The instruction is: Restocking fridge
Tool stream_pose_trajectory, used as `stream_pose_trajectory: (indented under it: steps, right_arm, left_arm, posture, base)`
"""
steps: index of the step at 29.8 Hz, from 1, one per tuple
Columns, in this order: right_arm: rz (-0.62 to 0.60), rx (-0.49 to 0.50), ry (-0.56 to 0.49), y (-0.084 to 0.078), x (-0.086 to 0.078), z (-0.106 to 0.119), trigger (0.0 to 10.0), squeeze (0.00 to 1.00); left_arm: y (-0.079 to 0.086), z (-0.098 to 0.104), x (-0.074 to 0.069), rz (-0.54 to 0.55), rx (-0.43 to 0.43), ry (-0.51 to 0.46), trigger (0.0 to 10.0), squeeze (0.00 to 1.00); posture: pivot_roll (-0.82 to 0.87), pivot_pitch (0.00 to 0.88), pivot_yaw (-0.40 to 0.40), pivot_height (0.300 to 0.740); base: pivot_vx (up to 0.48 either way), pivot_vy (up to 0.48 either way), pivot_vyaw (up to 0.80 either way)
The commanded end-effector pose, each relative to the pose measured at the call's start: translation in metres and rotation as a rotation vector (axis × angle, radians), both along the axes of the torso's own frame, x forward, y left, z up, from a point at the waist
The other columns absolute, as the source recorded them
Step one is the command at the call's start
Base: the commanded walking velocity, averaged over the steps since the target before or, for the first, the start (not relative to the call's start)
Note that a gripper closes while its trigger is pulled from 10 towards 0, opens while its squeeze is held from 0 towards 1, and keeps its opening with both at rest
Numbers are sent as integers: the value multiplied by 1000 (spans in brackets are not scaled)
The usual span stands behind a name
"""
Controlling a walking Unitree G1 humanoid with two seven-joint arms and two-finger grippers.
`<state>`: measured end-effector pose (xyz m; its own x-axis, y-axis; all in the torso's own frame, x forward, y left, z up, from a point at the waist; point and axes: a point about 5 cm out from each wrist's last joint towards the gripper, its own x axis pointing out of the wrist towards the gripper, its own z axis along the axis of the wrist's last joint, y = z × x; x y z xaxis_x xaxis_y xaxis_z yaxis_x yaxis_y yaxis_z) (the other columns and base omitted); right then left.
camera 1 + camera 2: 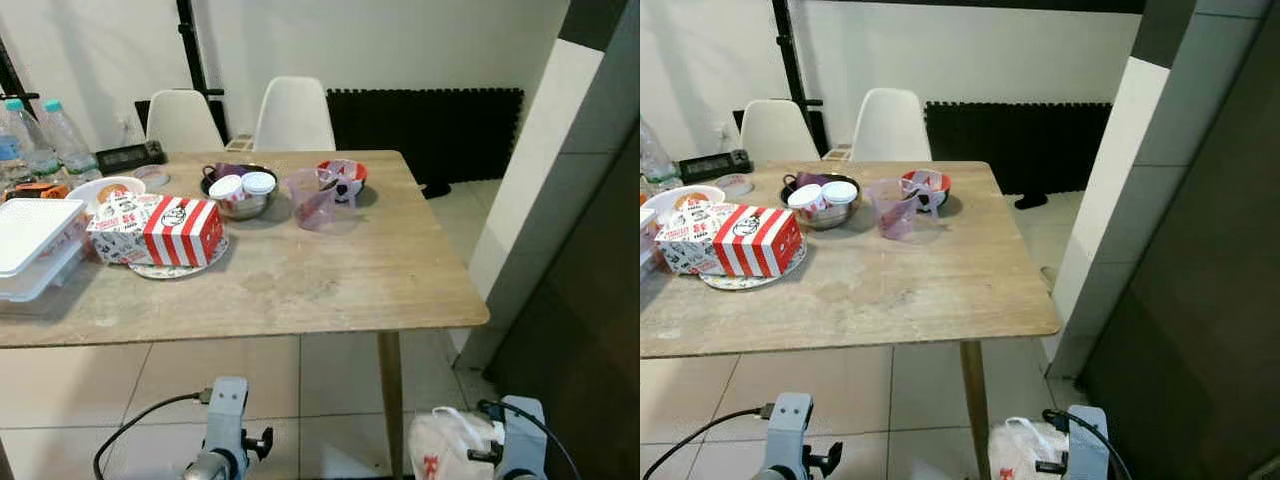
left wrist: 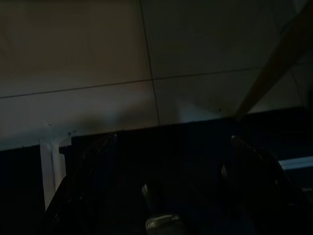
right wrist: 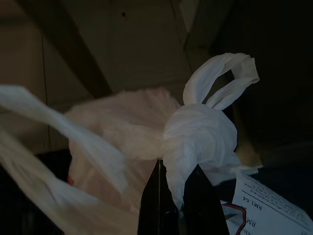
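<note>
A white plastic bag (image 1: 448,446) with red print hangs low beside the table's right front leg (image 1: 390,400), under my right arm (image 1: 522,436). In the right wrist view my right gripper (image 3: 177,193) is shut on the bag's tied knot (image 3: 198,132), and the bag's handle loops stick out past it. A printed receipt (image 3: 269,205) lies near the fingers. My left arm (image 1: 226,425) hangs low in front of the table. In the dim left wrist view my left gripper (image 2: 168,181) is open over the tiled floor, with nothing between its fingers.
The wooden table (image 1: 330,285) carries a red-striped food box (image 1: 180,232), a metal bowl (image 1: 240,203) with small lidded tubs, a pink jug (image 1: 312,198), a red bowl (image 1: 345,178), bottles (image 1: 55,140) and white containers (image 1: 30,245). Two white chairs (image 1: 292,115) stand behind. A dark tall panel (image 1: 585,300) rises on the right.
</note>
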<state>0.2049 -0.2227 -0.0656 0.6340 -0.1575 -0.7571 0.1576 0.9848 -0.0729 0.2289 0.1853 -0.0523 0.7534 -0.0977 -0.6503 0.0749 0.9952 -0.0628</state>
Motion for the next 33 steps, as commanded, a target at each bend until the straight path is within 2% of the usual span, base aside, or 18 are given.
stream_pose_trajectory:
  steps: [1, 15, 28, 33]
  right_arm:
    - [2, -6, 6, 0, 0, 0, 10000, 0]
    - [1, -6, 28, -1, -7, -4, 10000, 0]
    - [3, 1, 31, 1, -4, -3, 10000, 0]
    - [1, 6, 31, 2, -3, -3, 10000, 0]
  left_arm:
    - [-6, 0, 1, -12, -7, -1, 10000, 0]
    - [-6, -1, 0, -12, -6, 6, 10000, 0]
    - [-6, -1, 2, -48, 2, 28, 10000, 0]
    - [-8, -1, 2, -53, -6, 31, 10000, 0]
  posture:
    - [-44, 0, -41, 740]
    - [-52, 3, -38, 740]
    - [-56, 10, -42, 740]
    - [-57, 10, -43, 740]
  base:
    - [-277, 0, 0]
    - [-268, 0, 0]
    - [0, 0, 0]
    - [0, -406, 0]
